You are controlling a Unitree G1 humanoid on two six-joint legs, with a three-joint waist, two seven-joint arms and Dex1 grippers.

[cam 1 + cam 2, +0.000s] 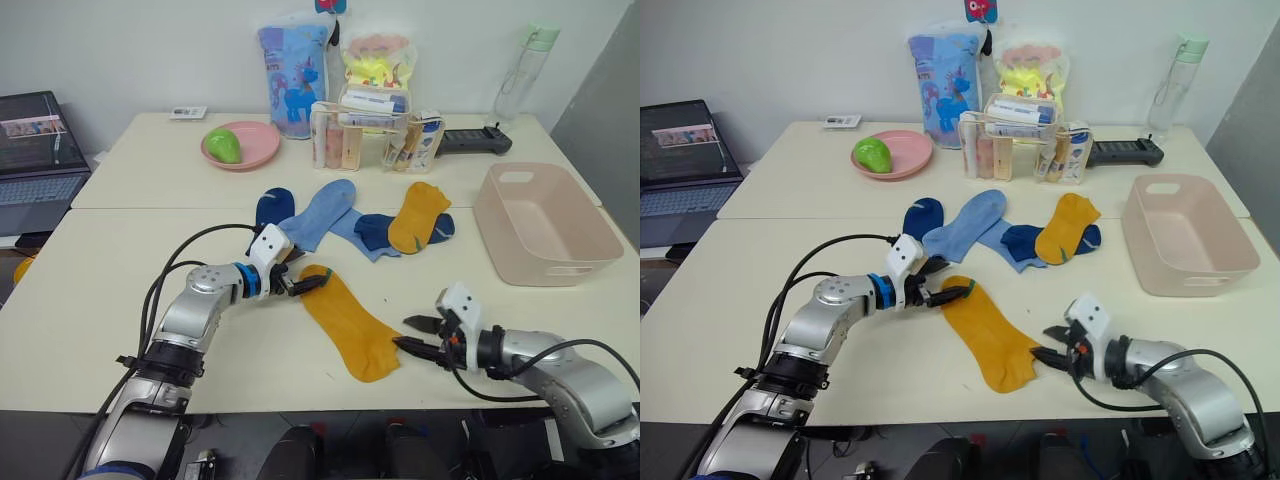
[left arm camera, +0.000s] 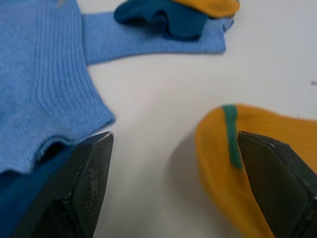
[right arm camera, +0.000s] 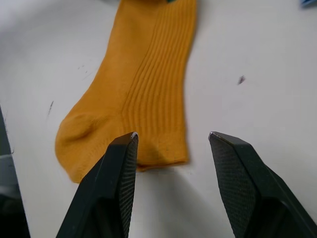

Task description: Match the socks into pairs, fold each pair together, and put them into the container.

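- Mustard yellow: one sock (image 1: 347,321) is laid flat on the desk (image 1: 120,270) at lower centre of the head view, between the two grippers.
- The left gripper (image 1: 303,284) is seen with fingers apart at the upper end of that sock, by its green mark.
- The right gripper (image 1: 412,333) is seen with fingers apart at the sock's lower end; nothing is held.
- A heap at centre is noted: second mustard sock (image 1: 419,215), two light blue socks (image 1: 322,212), dark navy socks (image 1: 273,207).
- The pale pink container (image 1: 545,222) is placed at the right, apart from the heap; no socks are seen inside.
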